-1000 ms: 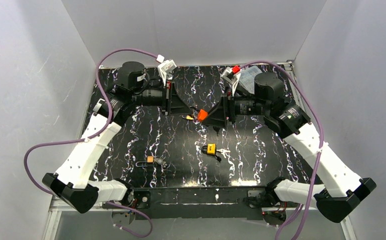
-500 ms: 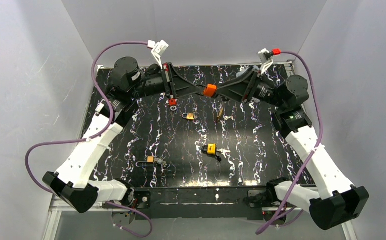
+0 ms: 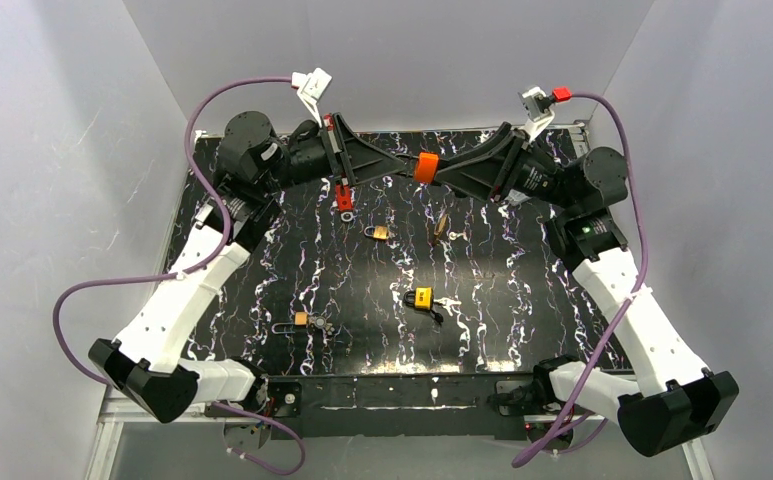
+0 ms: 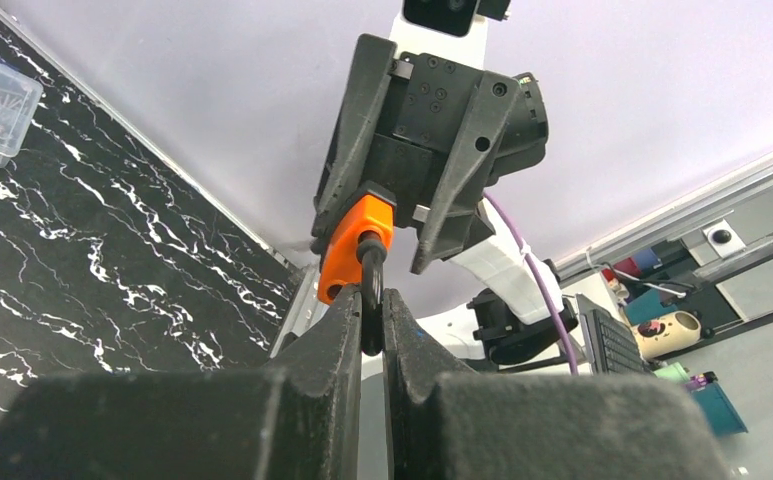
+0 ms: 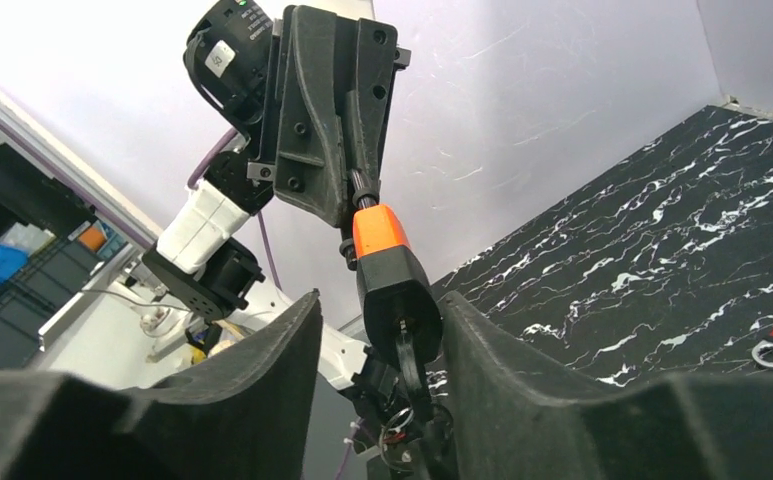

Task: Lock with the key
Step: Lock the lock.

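Spare locks dot the black marbled table point(image 3: 522, 330): a long-shackled padlock point(image 3: 301, 320) lies nearest the arm bases, with a yellow padlock point(image 3: 422, 297) toward the middle. A brass padlock point(image 3: 378, 233) and a second brass lock point(image 3: 440, 228) lie farther back. Above the table's far side, both arms meet on the orange padlock point(image 3: 423, 167), held clear of the surface. The left gripper point(image 4: 370, 305) has its jaws pressed together on the black shackle point(image 4: 370, 265). The right gripper point(image 5: 380, 300) sets its jaws apart on either side of the lock body; whether they bear on it cannot be told. A bunch of keys point(image 5: 409, 425) hangs at the body's base, apparently in the keyway. The locking step looks to be in hand. Next, the shackle likely needs seating home and the key a firm turn, with the body held steady.
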